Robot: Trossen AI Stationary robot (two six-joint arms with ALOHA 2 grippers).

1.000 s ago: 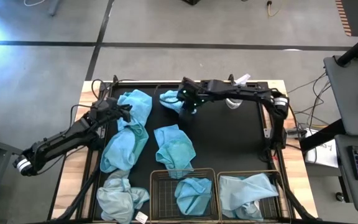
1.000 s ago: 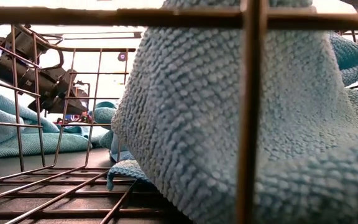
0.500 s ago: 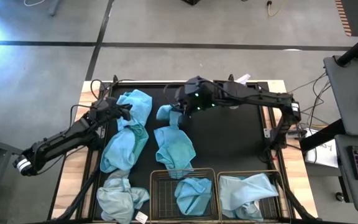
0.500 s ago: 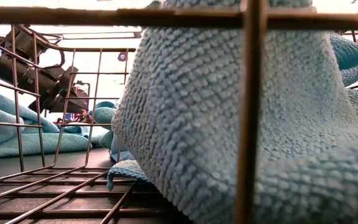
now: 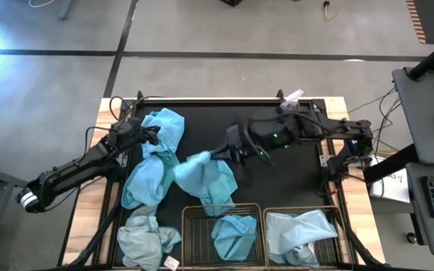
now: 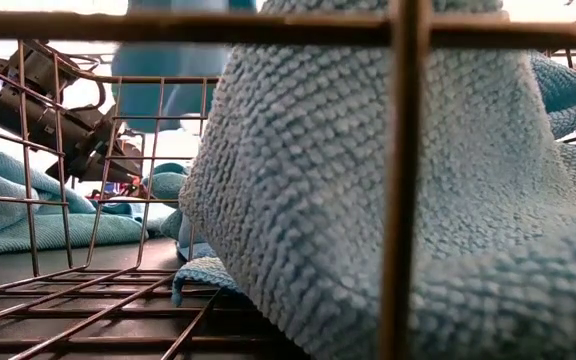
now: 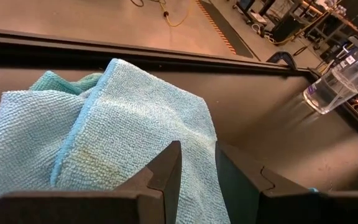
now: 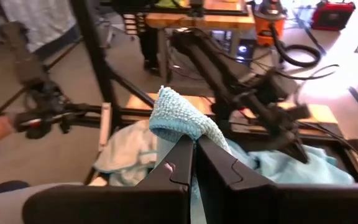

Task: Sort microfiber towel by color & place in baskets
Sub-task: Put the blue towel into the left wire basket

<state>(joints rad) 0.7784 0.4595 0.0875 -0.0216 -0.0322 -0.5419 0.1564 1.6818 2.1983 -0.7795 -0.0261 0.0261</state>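
Partly sorted — one towel in each basket [image 5: 202,226]. Right fingers [image 8: 194,149] clenched on a lifted towel [image 5: 194,163]; left fingers [image 7: 194,165] released, idle — several towels left on worktop [image 5: 292,181].

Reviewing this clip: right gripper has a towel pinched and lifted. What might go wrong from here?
1. The right gripper pinches the carried towel by one small fold; it may slip out in transit.
2. Its hanging end trails over the turquoise towel on the mat and might drag it.
3. Both baskets, the left basket and the right basket, already hold towels, so it could snag on a rim or land in the wrong colour.
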